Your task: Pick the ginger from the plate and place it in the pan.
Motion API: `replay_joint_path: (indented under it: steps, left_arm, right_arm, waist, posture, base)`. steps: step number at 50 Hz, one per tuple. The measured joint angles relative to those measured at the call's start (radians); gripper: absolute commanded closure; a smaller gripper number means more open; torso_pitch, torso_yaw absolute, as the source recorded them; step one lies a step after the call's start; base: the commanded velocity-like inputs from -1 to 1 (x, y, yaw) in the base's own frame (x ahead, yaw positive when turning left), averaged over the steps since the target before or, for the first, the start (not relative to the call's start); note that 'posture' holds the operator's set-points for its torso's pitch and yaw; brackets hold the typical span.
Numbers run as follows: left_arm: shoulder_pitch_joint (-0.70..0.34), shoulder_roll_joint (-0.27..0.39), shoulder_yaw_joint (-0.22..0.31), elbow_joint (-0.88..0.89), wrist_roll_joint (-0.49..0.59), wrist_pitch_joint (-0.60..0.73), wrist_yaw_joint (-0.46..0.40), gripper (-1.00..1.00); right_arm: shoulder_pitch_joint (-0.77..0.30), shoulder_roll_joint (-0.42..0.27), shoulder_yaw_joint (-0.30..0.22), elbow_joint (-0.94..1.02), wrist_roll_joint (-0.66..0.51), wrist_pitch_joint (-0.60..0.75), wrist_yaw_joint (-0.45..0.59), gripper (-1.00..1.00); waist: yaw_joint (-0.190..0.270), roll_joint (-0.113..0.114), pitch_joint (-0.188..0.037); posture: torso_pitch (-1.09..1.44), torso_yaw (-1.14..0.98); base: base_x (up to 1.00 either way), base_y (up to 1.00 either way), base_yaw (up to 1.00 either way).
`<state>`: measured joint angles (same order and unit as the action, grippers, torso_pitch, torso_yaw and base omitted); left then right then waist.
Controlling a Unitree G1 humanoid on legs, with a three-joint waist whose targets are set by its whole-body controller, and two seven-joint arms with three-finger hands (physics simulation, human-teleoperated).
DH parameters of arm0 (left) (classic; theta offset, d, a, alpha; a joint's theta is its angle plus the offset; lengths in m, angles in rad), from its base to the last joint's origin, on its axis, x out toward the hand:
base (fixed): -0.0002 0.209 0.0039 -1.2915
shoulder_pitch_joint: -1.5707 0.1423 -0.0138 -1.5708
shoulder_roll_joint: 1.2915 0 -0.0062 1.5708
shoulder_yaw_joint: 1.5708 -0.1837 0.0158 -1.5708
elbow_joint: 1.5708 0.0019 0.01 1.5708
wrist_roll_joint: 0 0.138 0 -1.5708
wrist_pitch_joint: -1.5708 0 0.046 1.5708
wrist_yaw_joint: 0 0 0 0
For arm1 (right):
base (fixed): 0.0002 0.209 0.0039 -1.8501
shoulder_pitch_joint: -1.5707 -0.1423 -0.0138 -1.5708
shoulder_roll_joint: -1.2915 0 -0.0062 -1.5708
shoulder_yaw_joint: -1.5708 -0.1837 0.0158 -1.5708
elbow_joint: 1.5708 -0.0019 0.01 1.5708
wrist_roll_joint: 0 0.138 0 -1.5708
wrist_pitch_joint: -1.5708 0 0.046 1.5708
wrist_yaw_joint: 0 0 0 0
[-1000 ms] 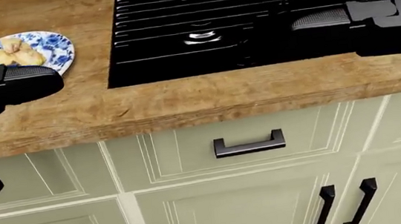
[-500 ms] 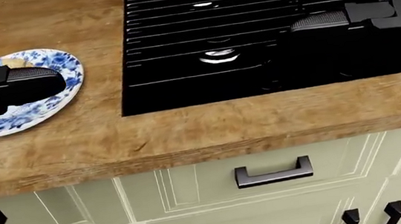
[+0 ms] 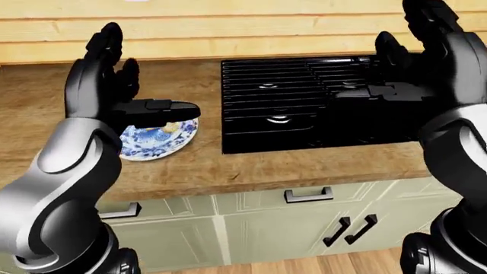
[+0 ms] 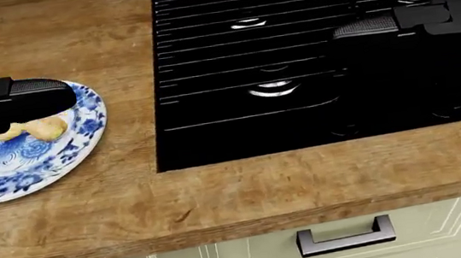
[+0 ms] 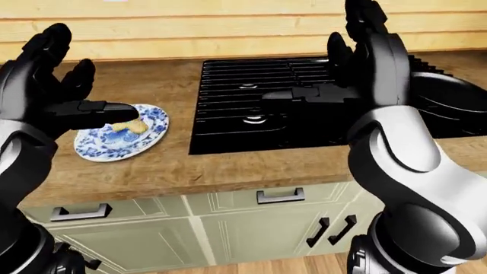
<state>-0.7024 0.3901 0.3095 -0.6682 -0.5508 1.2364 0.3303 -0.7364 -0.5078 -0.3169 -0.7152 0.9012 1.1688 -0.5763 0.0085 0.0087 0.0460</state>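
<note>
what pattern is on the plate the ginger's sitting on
The plate is white with a blue floral pattern, clearest in the head view; the yellowish ginger lies on it.

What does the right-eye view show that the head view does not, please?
Only the right-eye view shows the pan at its right edge, the wooden wall, and both open hands whole: left hand, right hand. Only the head view shows the ginger closely on the plate. Both show the stove, counter and a drawer handle.
</note>
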Motion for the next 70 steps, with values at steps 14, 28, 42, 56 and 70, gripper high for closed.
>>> replay_joint_path:
  steps: [14,28,42,56,70]
  left_arm:
    - [0.002,-0.010,-0.016,0.002,-0.008,0.009,-0.010,-1.00]
    - [0.008,-0.014,-0.023,0.013,0.004,-0.008,-0.016,-1.00]
    - [0.009,-0.017,-0.017,-0.009,0.018,-0.018,-0.015,-1.00]
    - [0.034,-0.018,-0.021,0.016,0.052,-0.035,-0.049,-1.00]
    - [0.036,-0.024,-0.025,0.000,0.078,-0.043,-0.076,-1.00]
  right_arm:
    - [0.011,-0.005,0.009,0.017,-0.033,0.002,0.001,-1.00]
    - [0.009,0.005,-0.010,0.003,-0.068,-0.003,0.015,-1.00]
    - [0.000,0.009,-0.021,0.001,-0.084,0.002,0.023,-1.00]
    - [-0.002,0.002,-0.021,0.005,-0.066,-0.005,0.011,-1.00]
    - [-0.001,-0.007,-0.030,-0.007,-0.033,-0.023,-0.003,-1.00]
  waist:
    - [0.001,-0.019,0.019]
    - [0.000,-0.023,0.011]
    - [0.003,-0.050,0.029]
    - [0.002,-0.015,0.014]
    - [-0.004,-0.050,0.006]
  posture:
    - [0.00,0.00]
    - [0.00,0.00]
    - [0.00,0.00]
    - [0.00,0.00]
    - [0.00,0.00]
  base:
    - [0.04,0.01,0.00]
    - [0.00,0.00,0.16]
    - [0.00,0.03,0.47]
    - [0.00,0.00,0.00]
    - [0.22,0.00,0.00]
